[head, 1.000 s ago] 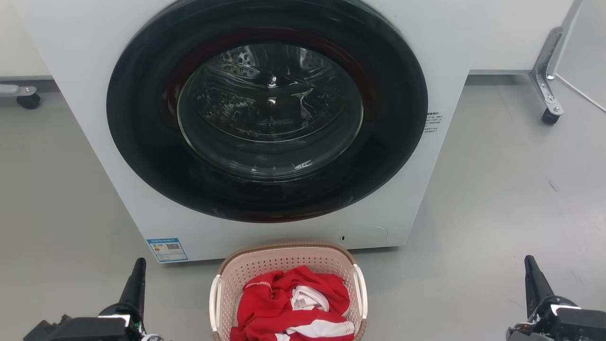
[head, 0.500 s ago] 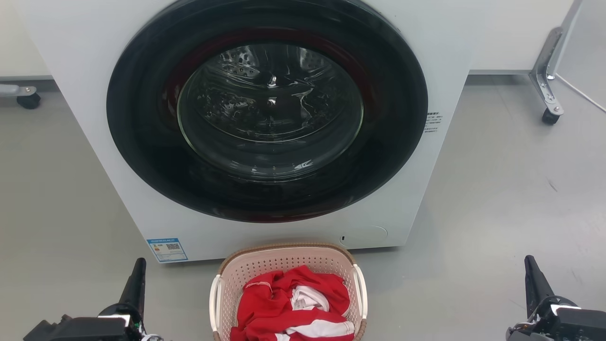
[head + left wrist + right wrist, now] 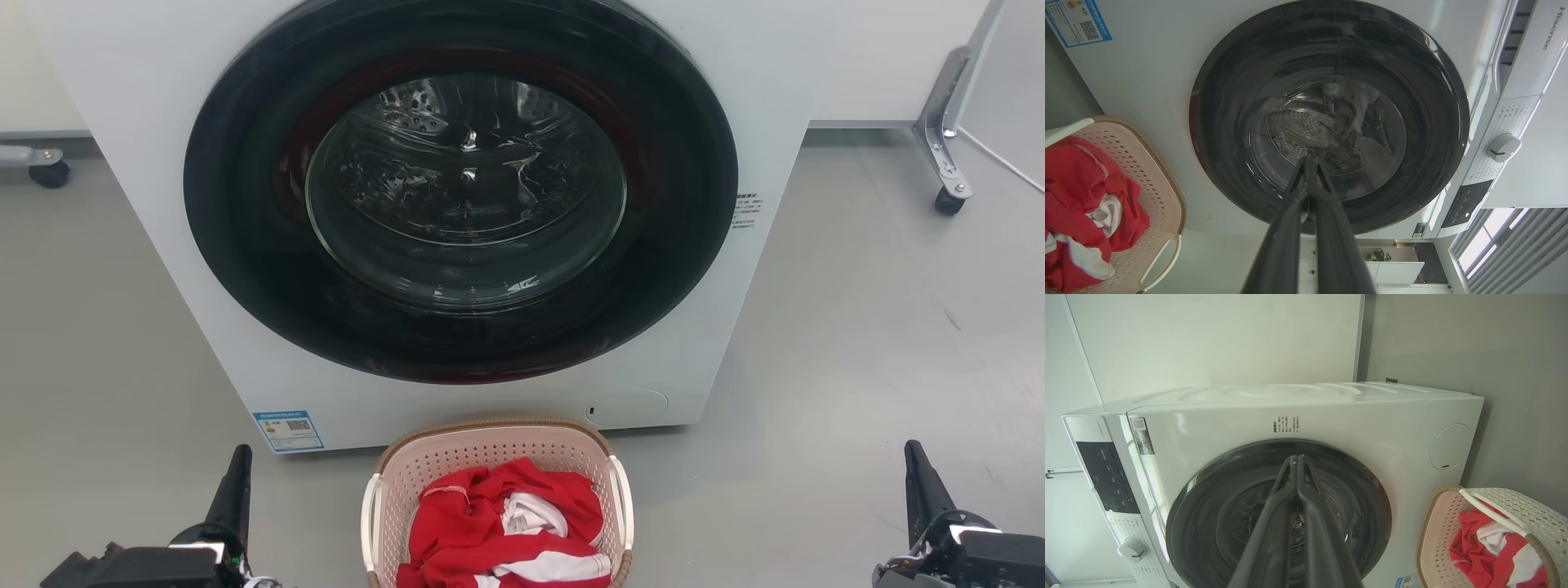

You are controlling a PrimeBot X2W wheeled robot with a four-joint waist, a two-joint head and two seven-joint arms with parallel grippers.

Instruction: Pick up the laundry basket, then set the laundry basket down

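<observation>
Laundry basket [image 3: 490, 452] sits on the grey floor [image 3: 857, 367], just in front of the white washing machine [image 3: 163, 204] and below its round dark door [image 3: 245, 269], which is closed. Red and white clothing [image 3: 490, 523] is heaped inside. The left tool [image 3: 239, 457] waits low to the basket's left and the right tool [image 3: 914, 453] well off to its right, both clear of the white handles [image 3: 624, 502]. Each tool's fingers are pressed together tip to tip, gripping nothing.
</observation>
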